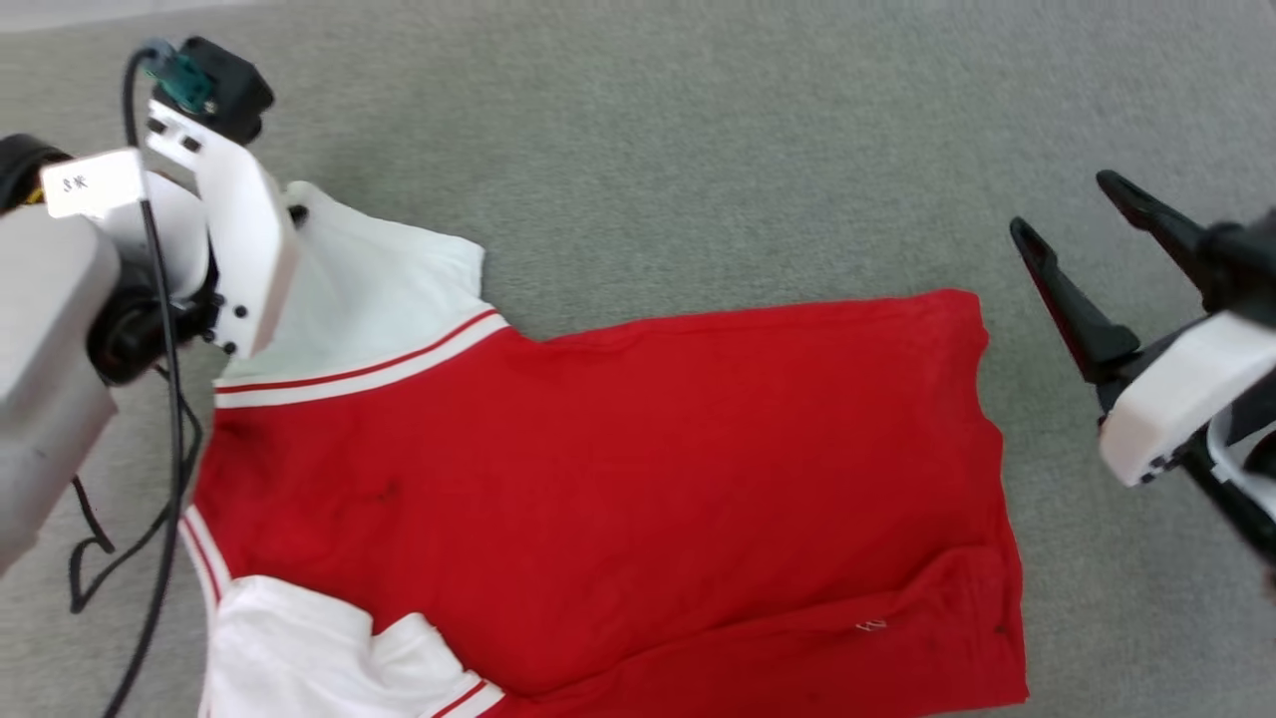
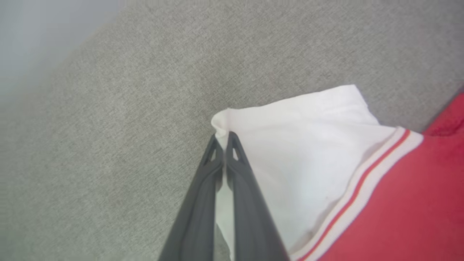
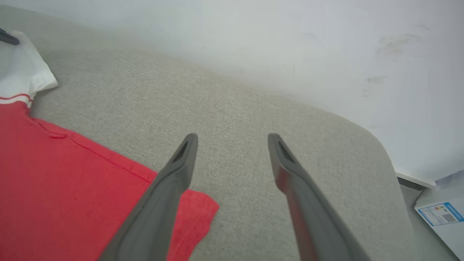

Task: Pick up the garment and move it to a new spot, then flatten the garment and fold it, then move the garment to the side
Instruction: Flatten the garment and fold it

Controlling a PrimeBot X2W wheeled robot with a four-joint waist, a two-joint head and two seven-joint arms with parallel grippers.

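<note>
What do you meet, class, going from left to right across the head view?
left gripper → white sleeve → red shirt body → right gripper

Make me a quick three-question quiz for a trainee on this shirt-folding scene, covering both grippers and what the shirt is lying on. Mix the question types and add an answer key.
1. True or false: the left gripper is shut on the edge of a white sleeve of the red short-sleeved jersey shirt.
2. Pick one. The right gripper is: A) open and holding nothing; B) shut on the red hem; C) shut on a white sleeve.
3. Fill in the blank: the shirt lies spread on a ___ woven fabric surface.

Key: 1 true; 2 A; 3 grey.
</note>
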